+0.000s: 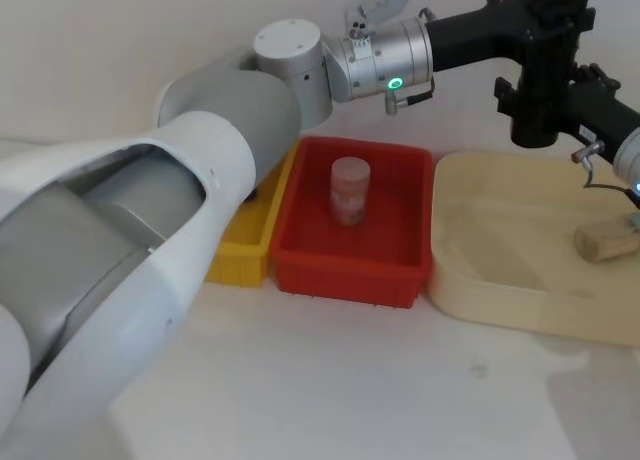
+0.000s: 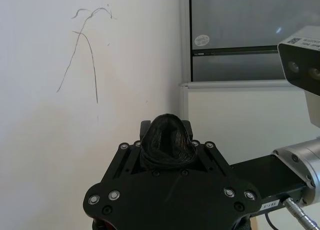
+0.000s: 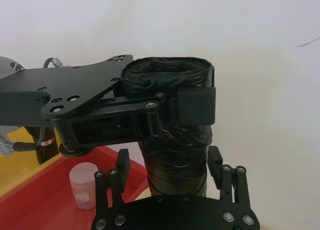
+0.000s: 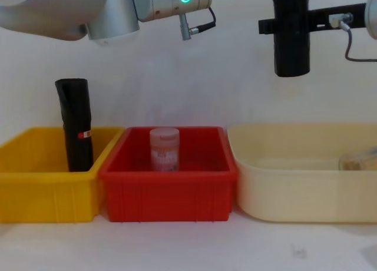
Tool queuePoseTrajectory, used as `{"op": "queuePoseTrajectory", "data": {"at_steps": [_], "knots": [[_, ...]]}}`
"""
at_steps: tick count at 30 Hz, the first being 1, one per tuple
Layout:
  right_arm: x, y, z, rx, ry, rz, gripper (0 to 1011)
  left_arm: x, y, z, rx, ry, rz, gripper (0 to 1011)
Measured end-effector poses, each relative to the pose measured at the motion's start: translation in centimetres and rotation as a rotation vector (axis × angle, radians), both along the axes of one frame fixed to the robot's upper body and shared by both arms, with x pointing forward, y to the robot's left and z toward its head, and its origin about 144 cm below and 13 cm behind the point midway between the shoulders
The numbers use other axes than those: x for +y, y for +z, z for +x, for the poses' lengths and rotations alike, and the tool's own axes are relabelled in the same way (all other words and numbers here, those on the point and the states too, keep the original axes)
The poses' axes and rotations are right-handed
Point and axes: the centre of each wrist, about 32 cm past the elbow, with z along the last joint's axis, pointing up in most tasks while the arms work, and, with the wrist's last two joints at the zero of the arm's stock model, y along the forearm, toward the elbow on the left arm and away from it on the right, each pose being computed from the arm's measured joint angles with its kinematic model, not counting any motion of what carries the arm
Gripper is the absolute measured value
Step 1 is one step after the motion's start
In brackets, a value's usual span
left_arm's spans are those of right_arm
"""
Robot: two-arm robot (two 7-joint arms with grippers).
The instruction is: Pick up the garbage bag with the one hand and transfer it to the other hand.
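The garbage bag (image 4: 291,35) was a black matte cylindrical roll of wrapped plastic film, held upright in mid-air, well above the table, with its lower end hanging free. In the right wrist view, the roll (image 3: 175,145) showed a crumpled, folded-in top end and wrinkled film around its body. The one hand (image 3: 187,105), on the green-ringed arm, was clamped across the upper part of the roll. The other hand (image 3: 170,167), on the blue-ringed arm, stood lower on the roll, one finger at each side; contact could not be confirmed.
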Motion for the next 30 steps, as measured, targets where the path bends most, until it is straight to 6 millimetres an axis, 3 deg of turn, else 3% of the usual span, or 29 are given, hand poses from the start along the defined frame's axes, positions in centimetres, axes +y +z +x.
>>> {"op": "queuePoseTrajectory", "data": {"at_steps": [9, 16, 30], "knots": [[0.27, -0.02, 0.23, 0.0, 0.006, -0.006, 778, 0.0, 0.0, 0.0, 0.0, 0.0, 0.0, 323], [0.4, 0.0, 0.33, -0.001, 0.009, -0.008, 552, 0.0, 0.0, 0.0, 0.0, 0.0, 0.0, 323], [0.5, 0.01, 0.39, -0.002, 0.012, -0.009, 547, 0.0, 0.0, 0.0, 0.0, 0.0, 0.0, 323]]}}
